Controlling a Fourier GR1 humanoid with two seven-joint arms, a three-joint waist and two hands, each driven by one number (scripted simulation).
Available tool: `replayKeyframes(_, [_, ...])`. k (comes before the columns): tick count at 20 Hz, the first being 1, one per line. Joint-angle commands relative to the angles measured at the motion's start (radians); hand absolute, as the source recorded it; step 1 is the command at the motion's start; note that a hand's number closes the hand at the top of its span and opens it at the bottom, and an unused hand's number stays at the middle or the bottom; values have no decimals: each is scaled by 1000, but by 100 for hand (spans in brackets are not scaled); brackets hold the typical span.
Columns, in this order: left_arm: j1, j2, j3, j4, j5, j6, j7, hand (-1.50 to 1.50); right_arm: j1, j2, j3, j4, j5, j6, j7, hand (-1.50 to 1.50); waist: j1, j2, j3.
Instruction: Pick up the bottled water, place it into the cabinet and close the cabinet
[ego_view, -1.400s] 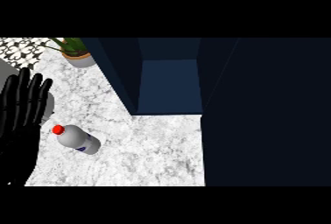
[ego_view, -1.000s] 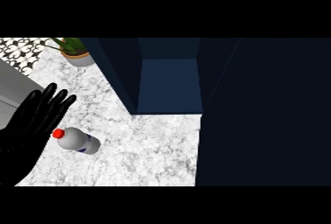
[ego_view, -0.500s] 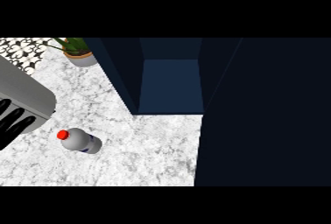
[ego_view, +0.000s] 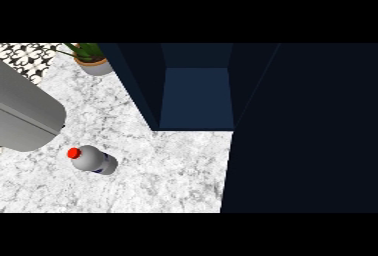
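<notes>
The bottled water (ego_view: 94, 159), grey with a red cap, stands on the marble counter (ego_view: 162, 175) at the left. A grey object (ego_view: 26, 115) crosses the left edge just above and left of the bottle, apart from it. The dark blue cabinet (ego_view: 196, 97) stands open at the back centre, its inside bare. No right hand shows.
The open cabinet door (ego_view: 303, 130) fills the right side as a dark panel. A potted plant (ego_view: 91, 57) stands at the back left, beside the cabinet's left wall. A patterned tile floor shows in the top left corner.
The left hand, open beside the bottle a second ago, has moved down and left out of the picture; no part of the arm shows now. The bottle has not moved.
</notes>
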Motion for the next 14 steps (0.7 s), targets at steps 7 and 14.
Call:
replayKeyframes(7, [-10,25,61,36,61,-12,92,-150,-69,-2,92,-199,100,-94,207,-150,-8,0,-1])
replayKeyframes(14, [-18,-42,81,22,11,10,117,-150,-54,-50,25,-209,7,-79,187,-150,-9,1,1])
